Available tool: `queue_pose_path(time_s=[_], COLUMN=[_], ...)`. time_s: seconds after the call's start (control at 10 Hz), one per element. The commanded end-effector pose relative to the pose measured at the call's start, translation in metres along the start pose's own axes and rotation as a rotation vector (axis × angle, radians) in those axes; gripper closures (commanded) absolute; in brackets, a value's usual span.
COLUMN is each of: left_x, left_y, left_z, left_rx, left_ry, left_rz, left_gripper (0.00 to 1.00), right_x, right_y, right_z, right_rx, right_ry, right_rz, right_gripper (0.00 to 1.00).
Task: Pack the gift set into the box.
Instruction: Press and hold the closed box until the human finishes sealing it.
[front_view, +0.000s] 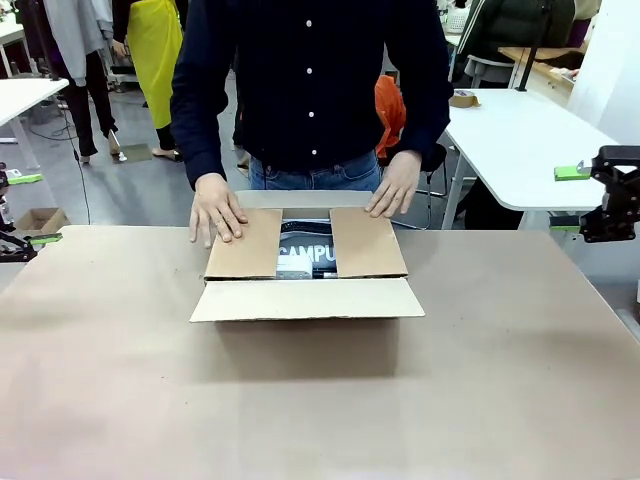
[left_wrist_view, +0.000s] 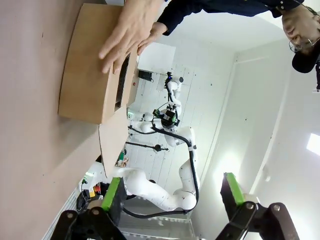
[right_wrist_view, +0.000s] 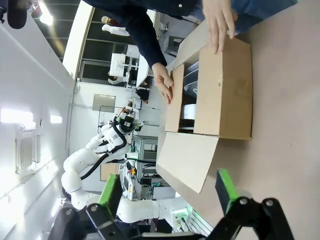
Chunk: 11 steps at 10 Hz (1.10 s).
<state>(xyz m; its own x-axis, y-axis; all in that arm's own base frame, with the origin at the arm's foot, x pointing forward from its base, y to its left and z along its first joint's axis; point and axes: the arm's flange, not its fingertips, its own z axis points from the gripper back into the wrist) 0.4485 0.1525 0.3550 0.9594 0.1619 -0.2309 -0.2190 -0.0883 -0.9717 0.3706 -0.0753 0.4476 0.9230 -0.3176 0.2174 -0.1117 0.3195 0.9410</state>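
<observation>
1. The box (front_view: 365, 245) stands mid-surface (front_view: 320, 420), nearer the person. Its two side flaps lie folded inward, and the near flap (front_view: 308, 299) splays out toward us.
2. The pouch (front_view: 308, 258) lies inside the box, its white lettering visible through the gap between the side flaps.
3. The person holds the side flaps down, one hand (front_view: 217, 212) flat on a flap, the other hand (front_view: 395, 187) at the opposite flap's far corner.
4. The left tool (left_wrist_view: 172, 197) and right tool (right_wrist_view: 167, 192) gape wide and empty, well apart from the box.
5. We judge the corrugated card stiff yet light, hinging only at its creases, so the near flap's free edge offers the best hold. The pouch, being soft fabric, would sag wherever gripped.
</observation>
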Motion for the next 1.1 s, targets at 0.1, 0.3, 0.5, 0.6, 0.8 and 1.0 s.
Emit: queue_pose_path(time_s=[0.1, 0.3, 0.5, 0.6, 0.8, 1.0], left_x=[-0.0052, -0.0052, -0.0052, -0.0052, -0.0052, -0.0052], left_y=[0.0009, 0.0009, 0.0009, 0.0009, 0.0009, 0.0009], left_z=[0.0003, 0.0003, 0.0003, 0.0003, 0.0003, 0.0003], left_rx=[-0.004, -0.004, -0.004, -0.004, -0.004, -0.004], left_ry=[0.011, 0.011, 0.011, 0.011, 0.011, 0.011], left_rz=[-0.018, -0.018, -0.018, -0.018, -0.018, -0.018], left_gripper=[0.00, 0.00, 0.00, 0.00, 0.00, 0.00], right_x=[0.0013, 0.0013, 0.0013, 0.0013, 0.0013, 0.0013], right_y=[0.0001, 0.0001, 0.0001, 0.0001, 0.0001, 0.0001], right_z=[-0.0019, -0.0019, -0.0019, -0.0019, -0.0019, -0.0019], right_rx=[0.027, 0.027, 0.027, 0.027, 0.027, 0.027], right_ry=[-0.014, -0.014, -0.014, -0.014, -0.014, -0.014], right_rz=[0.017, 0.017, 0.017, 0.017, 0.017, 0.017], right_gripper=[0.00, 0.00, 0.00, 0.00, 0.00, 0.00])
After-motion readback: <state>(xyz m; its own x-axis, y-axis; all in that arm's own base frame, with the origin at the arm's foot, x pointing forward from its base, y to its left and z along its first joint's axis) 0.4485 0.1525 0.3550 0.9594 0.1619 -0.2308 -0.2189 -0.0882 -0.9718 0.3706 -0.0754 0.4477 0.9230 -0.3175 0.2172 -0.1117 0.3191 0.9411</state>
